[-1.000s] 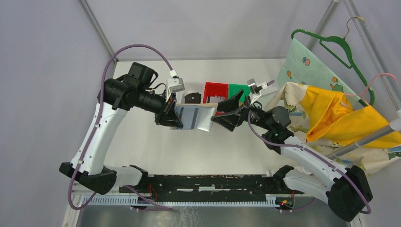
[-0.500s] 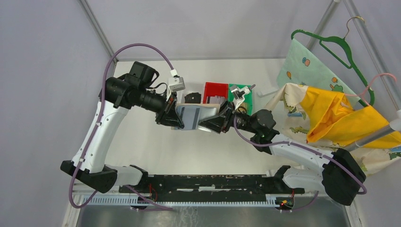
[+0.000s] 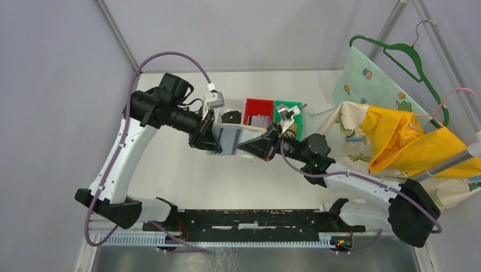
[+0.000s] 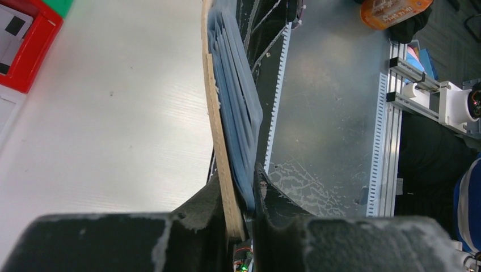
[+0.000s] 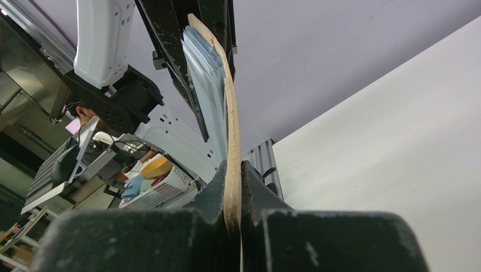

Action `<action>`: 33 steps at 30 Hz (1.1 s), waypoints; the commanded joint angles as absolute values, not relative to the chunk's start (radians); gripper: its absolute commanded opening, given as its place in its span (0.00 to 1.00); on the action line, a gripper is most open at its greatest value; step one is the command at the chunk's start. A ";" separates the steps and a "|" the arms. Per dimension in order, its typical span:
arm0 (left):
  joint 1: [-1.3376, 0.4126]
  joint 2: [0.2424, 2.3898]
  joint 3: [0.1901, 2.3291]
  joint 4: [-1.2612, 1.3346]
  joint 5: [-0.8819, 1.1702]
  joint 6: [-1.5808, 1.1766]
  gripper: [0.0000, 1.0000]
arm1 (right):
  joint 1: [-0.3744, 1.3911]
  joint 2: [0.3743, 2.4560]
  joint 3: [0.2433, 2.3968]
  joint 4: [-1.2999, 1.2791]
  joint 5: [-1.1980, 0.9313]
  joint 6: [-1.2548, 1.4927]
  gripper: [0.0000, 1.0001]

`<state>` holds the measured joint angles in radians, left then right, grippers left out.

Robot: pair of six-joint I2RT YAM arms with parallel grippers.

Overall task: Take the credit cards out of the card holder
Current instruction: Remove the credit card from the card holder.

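The card holder (image 3: 233, 140), tan outside with a blue-grey inner panel, hangs in the air between both arms above the table's middle. My left gripper (image 3: 211, 139) is shut on its left end. In the left wrist view my gripper (image 4: 235, 184) pinches the tan cover and blue-grey pocket layers of the card holder (image 4: 227, 107) together. My right gripper (image 3: 258, 144) is shut on the right end. The right wrist view shows that gripper (image 5: 232, 173) clamping only the tan cover of the card holder (image 5: 230, 102). The credit cards are hidden; only stacked pocket edges show.
Behind the holder stand a red bin (image 3: 259, 107), a green bin (image 3: 294, 107) and a white bin holding a black lump (image 3: 231, 117). Patterned and yellow cloth (image 3: 403, 136) on a rack and a green hanger (image 3: 397, 54) crowd the right side.
My right gripper moved left onto the holder's right end and went from wide open to shut on the tan cover. The left gripper kept its grip, shifting only slightly.
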<state>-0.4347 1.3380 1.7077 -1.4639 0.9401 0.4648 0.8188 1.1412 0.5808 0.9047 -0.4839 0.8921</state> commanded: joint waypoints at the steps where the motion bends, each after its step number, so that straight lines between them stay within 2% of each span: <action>1: -0.436 1.291 1.723 -1.466 0.991 0.487 0.19 | 0.815 1.124 0.569 0.966 -0.443 0.894 0.00; 3: -0.436 1.289 1.723 -1.466 0.996 0.487 0.21 | 0.814 1.128 0.569 0.971 -0.449 0.897 0.00; 7: -0.436 1.275 1.721 -1.467 1.001 0.489 0.38 | 0.815 1.123 0.557 0.966 -0.441 0.901 0.00; 9: -0.435 1.270 1.722 -1.466 1.004 0.494 0.40 | 0.815 1.119 0.550 0.972 -0.436 0.903 0.00; 12: -0.435 1.264 1.718 -1.467 1.004 0.497 0.39 | 0.815 1.118 0.545 0.989 -0.437 0.914 0.00; 17: -0.436 1.281 1.707 -1.465 0.988 0.508 0.31 | 0.814 1.128 0.548 1.057 -0.474 0.952 0.00; 27: -0.435 1.293 1.697 -1.405 0.975 0.450 0.32 | 0.841 1.123 0.568 1.061 -0.508 0.935 0.00; 33: -0.434 1.294 1.727 -1.467 1.009 0.503 0.27 | 0.842 1.126 0.553 1.052 -0.508 0.929 0.00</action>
<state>-0.4351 1.3033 1.6901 -1.4437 0.9493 0.4664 0.8379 1.1400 0.5407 0.9787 -0.4969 0.9306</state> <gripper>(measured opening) 0.278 0.059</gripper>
